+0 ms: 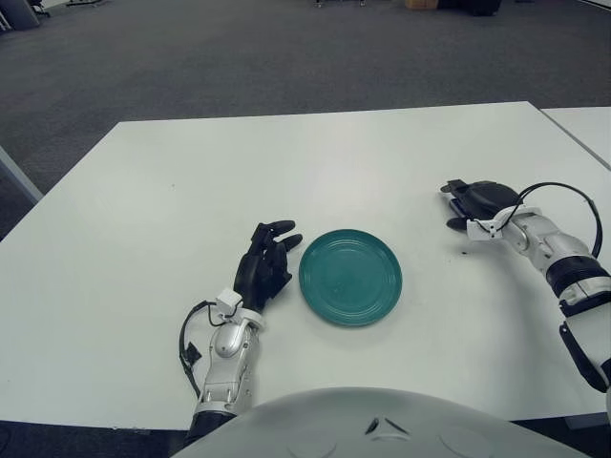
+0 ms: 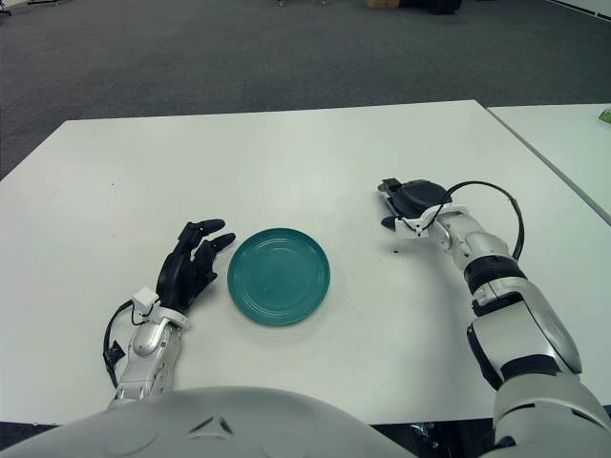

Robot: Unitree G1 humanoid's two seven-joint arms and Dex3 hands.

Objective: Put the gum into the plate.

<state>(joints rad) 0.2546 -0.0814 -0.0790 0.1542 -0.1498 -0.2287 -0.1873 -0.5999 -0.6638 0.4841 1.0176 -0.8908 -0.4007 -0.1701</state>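
One white table (image 1: 191, 181) carries everything here, with a second table's corner (image 1: 582, 122) just showing past its right edge. Toward the near edge, left of centre, the left hand (image 1: 267, 262) shows palm down with its three dark fingers loosely spread and holding nothing, its fingertips just beside the rim of the plate. There is one plate (image 1: 350, 277), a round teal dish with nothing in it, sitting a little toward the near edge from the table's middle. Over toward the right edge, well apart from the plate, the right hand (image 1: 477, 202) is cupped low over one spot on the tabletop. The gum pack is not visible; the hand covers that spot, and I cannot tell whether its fingers are closed around anything.
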